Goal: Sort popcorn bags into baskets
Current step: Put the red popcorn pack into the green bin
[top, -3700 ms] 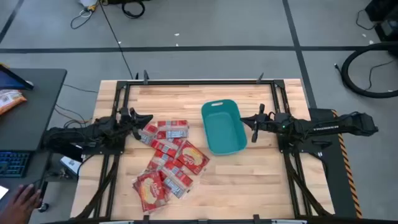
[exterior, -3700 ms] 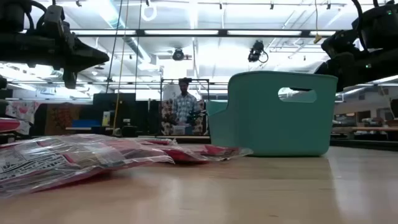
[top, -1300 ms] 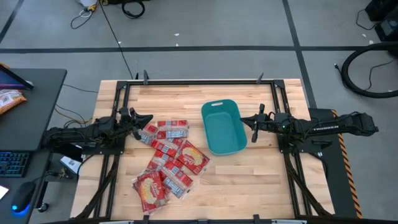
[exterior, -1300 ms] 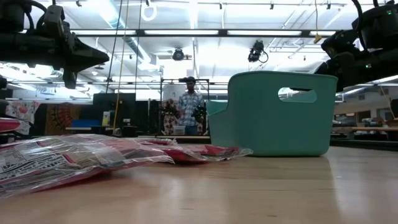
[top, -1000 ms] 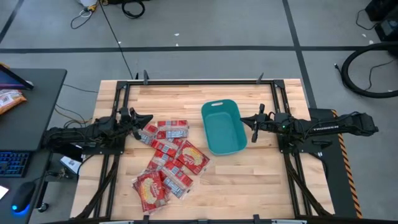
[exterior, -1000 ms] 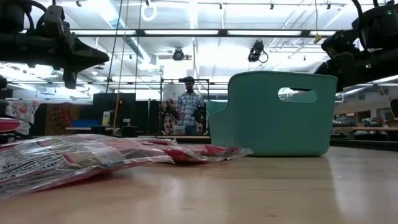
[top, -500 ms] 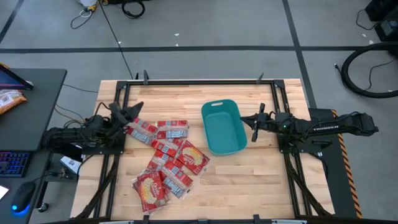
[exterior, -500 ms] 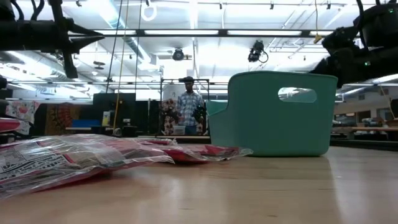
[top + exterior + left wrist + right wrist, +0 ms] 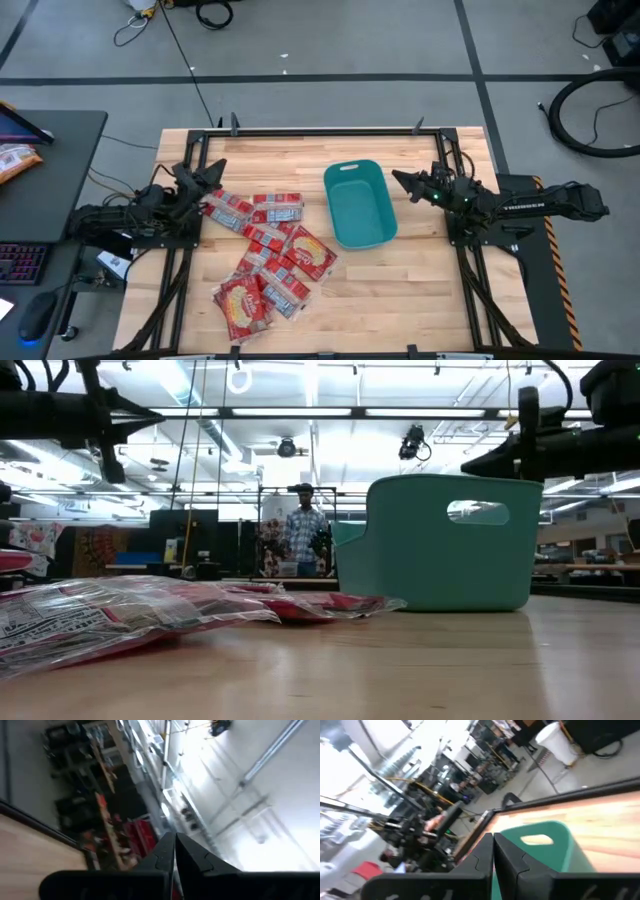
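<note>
Both arms have swung up — left gripper (image 9: 213, 171) and right gripper (image 9: 398, 178) jaws closed, empty.

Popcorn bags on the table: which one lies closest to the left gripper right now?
The bag at the pile's upper-left corner, angled toward the left gripper; every other red packet lies farther right or nearer the table's front edge.

Glossy film popcorn bags (image 9: 272, 255); matt plastic basket (image 9: 359, 204); wooden table (image 9: 420, 280)
</note>
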Controlling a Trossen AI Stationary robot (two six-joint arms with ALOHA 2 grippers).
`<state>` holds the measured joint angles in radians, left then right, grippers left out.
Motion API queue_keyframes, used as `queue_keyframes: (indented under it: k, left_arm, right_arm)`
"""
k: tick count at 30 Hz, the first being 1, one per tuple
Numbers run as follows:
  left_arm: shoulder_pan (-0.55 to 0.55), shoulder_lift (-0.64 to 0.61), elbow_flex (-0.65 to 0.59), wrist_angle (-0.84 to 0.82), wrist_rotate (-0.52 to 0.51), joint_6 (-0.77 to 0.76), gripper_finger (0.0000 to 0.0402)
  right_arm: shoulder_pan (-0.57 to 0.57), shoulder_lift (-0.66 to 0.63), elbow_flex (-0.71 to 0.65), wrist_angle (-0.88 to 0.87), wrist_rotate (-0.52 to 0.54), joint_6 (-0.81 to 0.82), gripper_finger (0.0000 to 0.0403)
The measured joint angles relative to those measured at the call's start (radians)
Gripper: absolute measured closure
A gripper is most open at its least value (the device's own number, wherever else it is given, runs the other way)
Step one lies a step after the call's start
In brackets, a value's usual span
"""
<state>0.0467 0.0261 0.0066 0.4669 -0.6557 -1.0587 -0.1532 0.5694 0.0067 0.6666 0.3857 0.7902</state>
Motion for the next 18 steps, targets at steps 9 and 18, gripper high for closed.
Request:
queue_keyframes:
  k: [9,18]
  left_arm:
    - [0.0,0.172,0.153,0.002,0.264,0.114,0.0379]
    - [0.0,0.459,0.433,-0.311,0.365,0.214,0.034]
  right_arm:
    - [0.0,0.0,0.0,0.179,-0.024,0.15,0.0385]
    - [-0.022,0.001,0.028,0.262,-0.193,0.121,0.0385]
